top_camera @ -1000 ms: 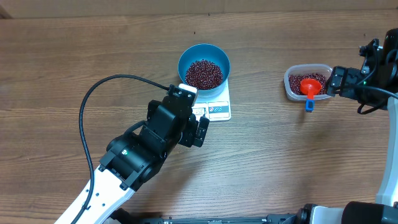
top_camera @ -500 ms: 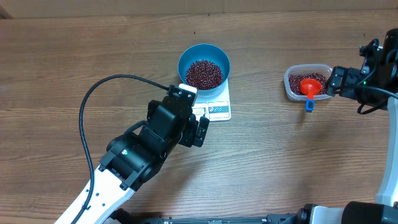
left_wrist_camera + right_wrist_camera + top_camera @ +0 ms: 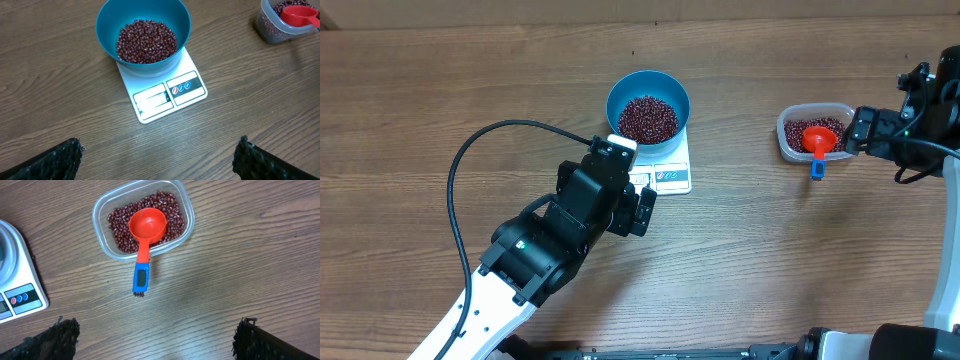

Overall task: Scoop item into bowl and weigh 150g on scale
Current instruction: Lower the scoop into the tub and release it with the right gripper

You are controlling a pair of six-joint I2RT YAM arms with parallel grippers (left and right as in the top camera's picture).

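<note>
The blue bowl [image 3: 612, 97] stands on the white scale [image 3: 672, 180] and holds a heap of dark red beans [image 3: 648, 118]. The left wrist view shows the same bowl [image 3: 106, 26], its beans [image 3: 146, 41] and the scale [image 3: 170, 103] with its display panel facing me. My left gripper [image 3: 620, 195] hovers just before the scale's front edge, open and empty [image 3: 159, 150]. My right gripper [image 3: 858, 131] stays right of the clear tub, open and empty over bare wood [image 3: 157, 330].
A clear tub [image 3: 786, 140] at the right holds more beans [image 3: 172, 217] and a red scoop [image 3: 147, 227] whose blue handle hangs over the tub rim [image 3: 100, 215]. A black cable [image 3: 470, 150] loops left of the left arm.
</note>
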